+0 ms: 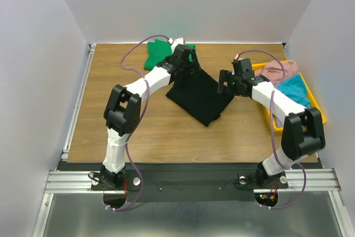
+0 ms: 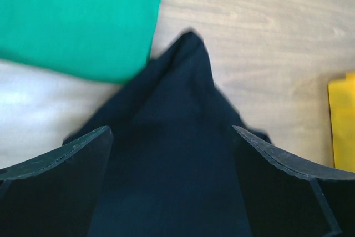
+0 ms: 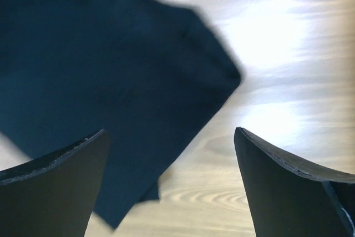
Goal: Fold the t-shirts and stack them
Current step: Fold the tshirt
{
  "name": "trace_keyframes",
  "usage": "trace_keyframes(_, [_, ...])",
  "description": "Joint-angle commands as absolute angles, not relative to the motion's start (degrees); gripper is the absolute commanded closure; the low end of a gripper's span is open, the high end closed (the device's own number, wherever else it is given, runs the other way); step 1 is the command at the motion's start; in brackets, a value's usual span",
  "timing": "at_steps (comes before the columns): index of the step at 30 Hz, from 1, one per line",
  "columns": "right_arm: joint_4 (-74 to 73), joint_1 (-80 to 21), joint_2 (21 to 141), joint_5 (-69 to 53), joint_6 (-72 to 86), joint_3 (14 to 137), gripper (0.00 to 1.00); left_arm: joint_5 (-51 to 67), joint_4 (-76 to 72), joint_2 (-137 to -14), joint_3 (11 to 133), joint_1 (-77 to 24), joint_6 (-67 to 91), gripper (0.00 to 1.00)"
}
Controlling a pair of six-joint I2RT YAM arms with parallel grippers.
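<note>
Black t-shirt (image 1: 199, 97) lies folded mid-desk (image 1: 138, 131); green t-shirt (image 1: 157, 55) sits at the far edge. Left end effector (image 1: 187, 60) and right end effector (image 1: 226, 83) stand wide open above the black shirt's corners, gripping nothing.

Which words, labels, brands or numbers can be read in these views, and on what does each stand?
None: no readable text in any view. The black t-shirt, the green t-shirt and the yellow bin show no legible print, tag or label.
</note>
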State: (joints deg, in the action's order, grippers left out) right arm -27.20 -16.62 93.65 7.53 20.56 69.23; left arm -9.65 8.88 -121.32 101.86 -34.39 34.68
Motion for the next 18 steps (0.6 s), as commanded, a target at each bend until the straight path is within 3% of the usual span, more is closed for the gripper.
trace_keyframes(1, [-18.65,-18.37,86.14,-9.47,20.57,62.59,0.0,-8.7,3.26,-114.52,95.64,-34.89,32.7,0.01])
trace_keyframes(4, [-14.95,-21.26,86.57,-15.36,20.65,59.95,0.0,-5.9,3.16,-115.83,92.47,-34.98,32.69,0.01])
trace_keyframes(10, [-13.1,-28.3,93.59,-13.19,22.4,60.65,0.0,-5.28,3.07,-116.81,87.02,-34.98,34.8,0.02])
trace_keyframes(18, [-11.6,-29.97,94.75,-11.69,22.59,53.8,0.0,-3.96,0.53,-108.74,62.96,-35.16,40.25,0.02])
